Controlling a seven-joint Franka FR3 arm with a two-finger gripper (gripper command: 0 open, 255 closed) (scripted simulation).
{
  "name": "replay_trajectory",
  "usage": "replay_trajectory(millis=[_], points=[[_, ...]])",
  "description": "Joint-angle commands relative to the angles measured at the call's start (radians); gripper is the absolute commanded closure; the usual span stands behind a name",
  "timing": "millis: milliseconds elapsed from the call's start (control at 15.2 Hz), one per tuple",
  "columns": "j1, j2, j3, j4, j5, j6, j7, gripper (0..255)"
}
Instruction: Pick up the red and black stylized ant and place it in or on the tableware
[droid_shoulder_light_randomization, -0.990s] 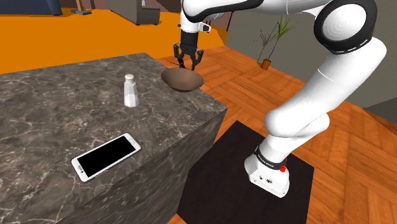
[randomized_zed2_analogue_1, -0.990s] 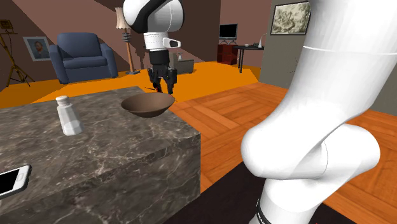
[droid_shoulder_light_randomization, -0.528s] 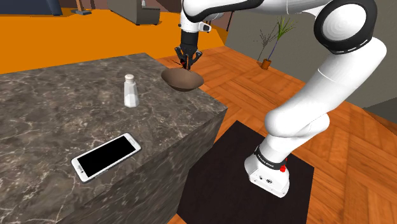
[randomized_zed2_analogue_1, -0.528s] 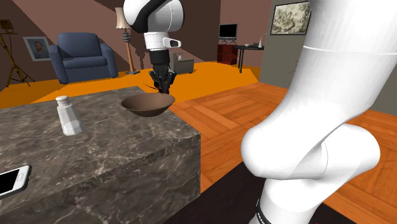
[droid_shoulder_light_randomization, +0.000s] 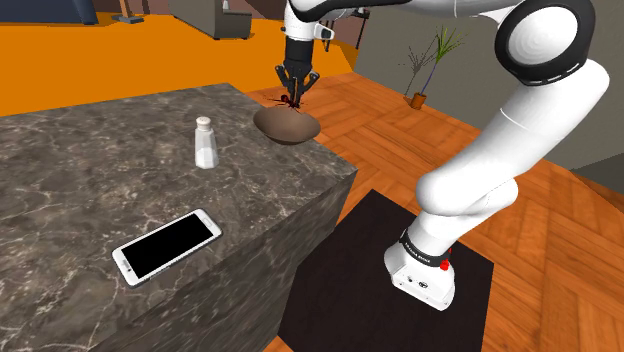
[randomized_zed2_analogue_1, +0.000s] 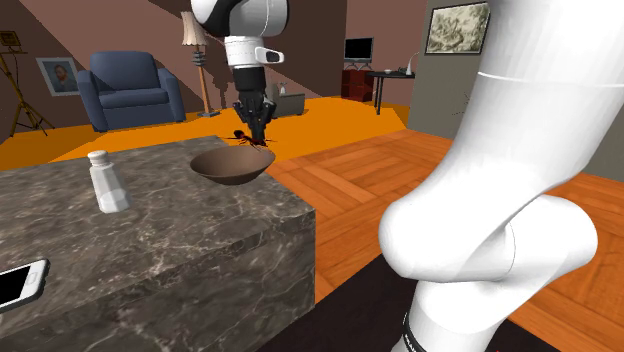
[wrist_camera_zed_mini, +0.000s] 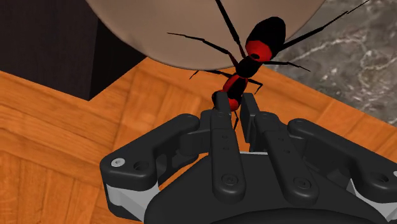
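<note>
The shoulder view looks down over the table (droid_shoulder_light_randomization: 100, 160) from beside the arm (droid_shoulder_light_randomization: 500, 150). The second exterior view sits lower, beside the arm, sharing the bowl (randomized_zed2_analogue_1: 232, 166) corner. The wrist view hugs the hand (wrist_camera_zed_mini: 235, 100).

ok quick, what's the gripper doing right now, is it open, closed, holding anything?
Gripper: closed on the red and black ant, holding it over the edge of the brown bowl.
</note>
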Motion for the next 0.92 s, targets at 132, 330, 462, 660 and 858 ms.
replay_trajectory(millis=[132,330,462,660,858], points=[[0.0,-0.003,-0.001,0.054,0.001,-0.056,-0.001,255],[-0.001,-0.002,-0.001,0.094,0.001,-0.096,-0.001,255],[-0.001,-0.001,-0.001,0.123,0.0,-0.124,-0.001,255],[-0.001,0.004,-0.001,0.168,-0.003,-0.165,0.001,255],[0.0,0.012,0.001,0.215,-0.008,-0.206,0.004,255]])
